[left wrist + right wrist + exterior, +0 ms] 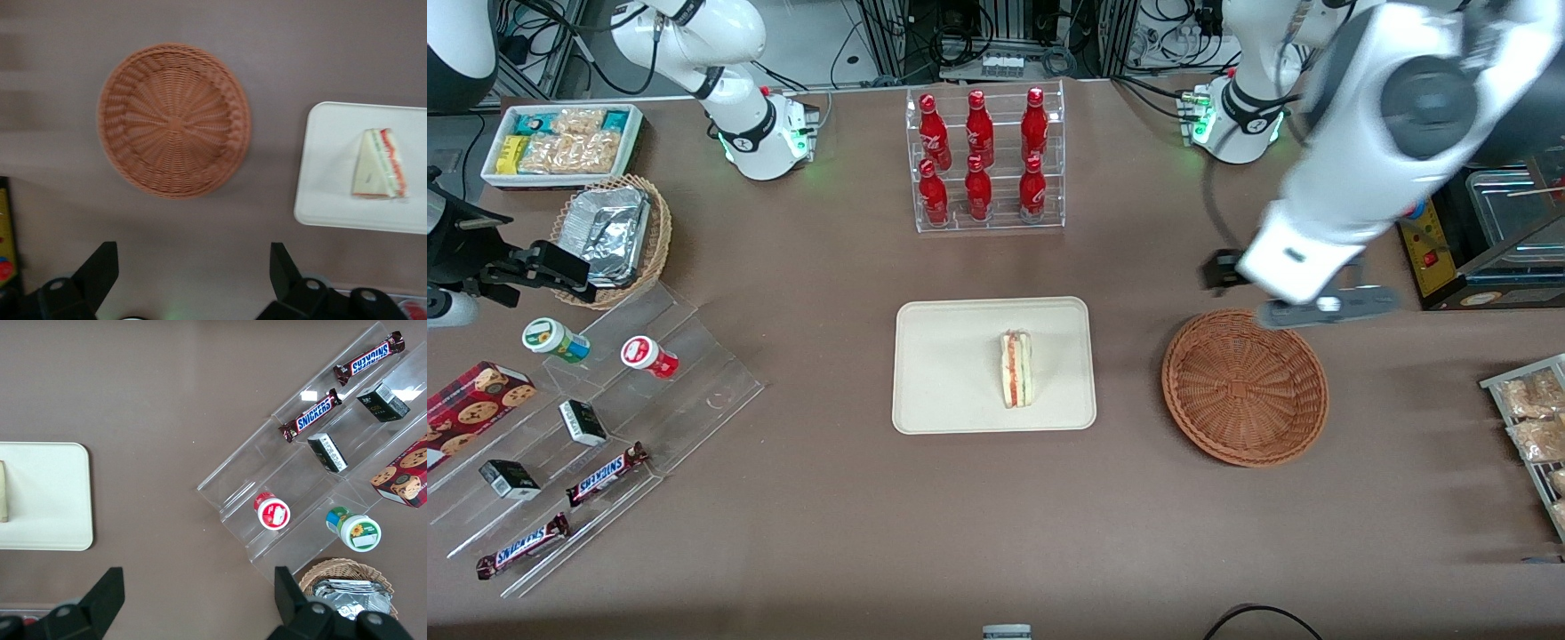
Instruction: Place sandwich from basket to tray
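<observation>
The sandwich (1016,370) already lies mid-worktop on the tray (943,373), long axis front-to-back, while the empty end effector (193,267), fingers apart, hovers above the basket's (1245,387) edge.

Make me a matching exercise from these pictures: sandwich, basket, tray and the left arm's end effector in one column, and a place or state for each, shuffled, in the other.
Column one:
1. sandwich
2. basket
3. tray
4. end effector

Column two:
A. open, holding nothing, raised above the table near the basket
B. cream-white, rectangular, carrying one item
C. lying on the tray
D. round, reddish-brown, with nothing in it

Pairs: 1-C, 2-D, 3-B, 4-A
</observation>
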Robot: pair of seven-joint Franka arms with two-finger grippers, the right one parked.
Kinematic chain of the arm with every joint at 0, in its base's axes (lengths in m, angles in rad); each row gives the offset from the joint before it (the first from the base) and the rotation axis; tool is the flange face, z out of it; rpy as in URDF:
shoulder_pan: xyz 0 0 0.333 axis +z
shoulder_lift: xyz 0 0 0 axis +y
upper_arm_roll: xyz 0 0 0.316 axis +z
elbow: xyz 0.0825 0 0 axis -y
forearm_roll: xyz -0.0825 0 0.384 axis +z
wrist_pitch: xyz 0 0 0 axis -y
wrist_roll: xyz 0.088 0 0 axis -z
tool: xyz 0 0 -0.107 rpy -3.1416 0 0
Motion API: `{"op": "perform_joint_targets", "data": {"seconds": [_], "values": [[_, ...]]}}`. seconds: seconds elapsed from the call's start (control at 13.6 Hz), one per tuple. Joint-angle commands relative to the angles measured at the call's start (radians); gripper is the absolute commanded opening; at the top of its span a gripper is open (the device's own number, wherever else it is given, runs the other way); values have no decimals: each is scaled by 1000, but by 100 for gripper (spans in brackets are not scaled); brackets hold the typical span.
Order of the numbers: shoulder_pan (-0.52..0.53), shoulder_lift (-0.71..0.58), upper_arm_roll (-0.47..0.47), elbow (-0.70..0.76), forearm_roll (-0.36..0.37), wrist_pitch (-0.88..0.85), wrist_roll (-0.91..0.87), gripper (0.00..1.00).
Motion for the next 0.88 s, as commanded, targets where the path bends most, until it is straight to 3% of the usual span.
{"op": "perform_joint_targets", "data": {"seconds": [0.0,0.22,0.81], "values": [[119,-69,-12,-71,-16,-20,149,100],[182,-105,15,-121,-16,-8,247,100],[179,-93,61,-101,-4,-6,265,100]]}}
